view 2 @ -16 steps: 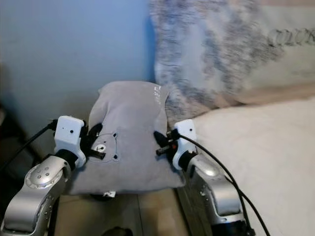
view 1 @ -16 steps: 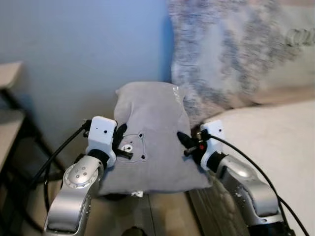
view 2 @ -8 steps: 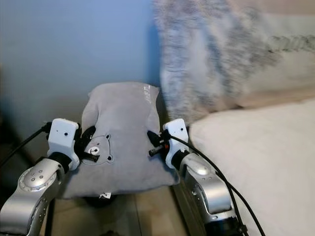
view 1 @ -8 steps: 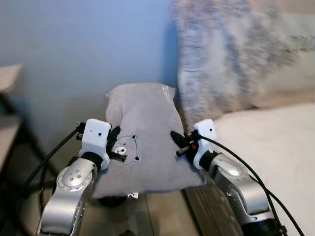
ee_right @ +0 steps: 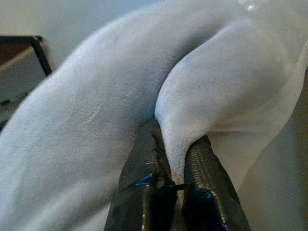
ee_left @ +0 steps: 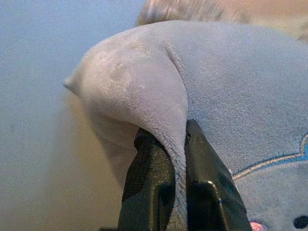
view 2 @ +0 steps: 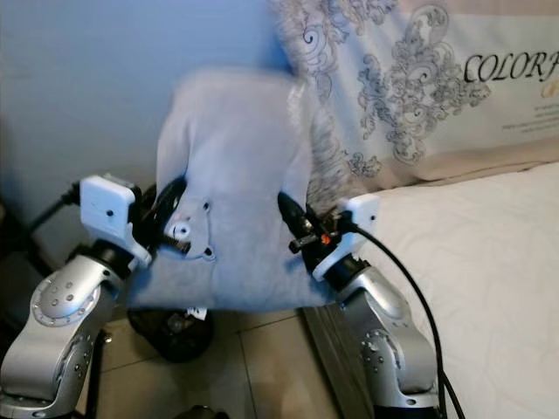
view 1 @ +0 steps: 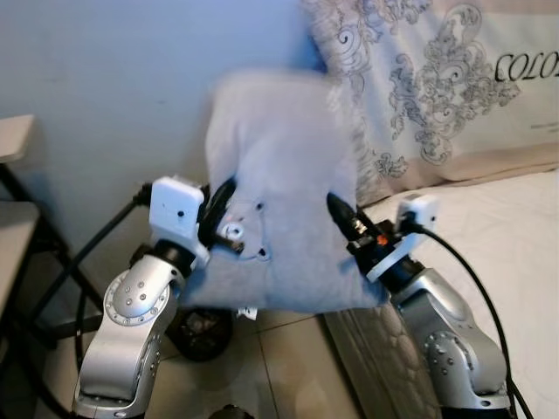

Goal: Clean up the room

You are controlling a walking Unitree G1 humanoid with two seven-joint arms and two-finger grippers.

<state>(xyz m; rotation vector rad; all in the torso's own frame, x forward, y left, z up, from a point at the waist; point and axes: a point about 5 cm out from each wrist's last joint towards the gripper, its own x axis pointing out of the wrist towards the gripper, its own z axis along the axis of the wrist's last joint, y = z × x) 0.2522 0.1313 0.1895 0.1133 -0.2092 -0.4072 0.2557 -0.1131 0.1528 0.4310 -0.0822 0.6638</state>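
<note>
Cushion: a grey plush cushion with a small bear face stitched low on its front, held up in the air between both arms, in front of the blue wall and just at 9 o'clock of the bed.
Long axis: runs 6 to 12 o'clock, top edge tipped away toward the wall; the bear face looks back at the robot. The top is blurred.
Left hand: the left hand is pinched tight on a fold of the cushion's 9 o'clock edge.
Right hand: the right hand is clamped on a fold of the 3 o'clock edge.
Surroundings: a patterned pillow stands at 1 o'clock against the bed head; a dark round object lies on the tiled floor at 6 o'clock; a desk edge shows at 9 o'clock.
Risk: each grip is judged thin, only a pinch of plush, so a quick swing toward the bed could pull one fold free and let the cushion sag or drop to the floor.
</note>
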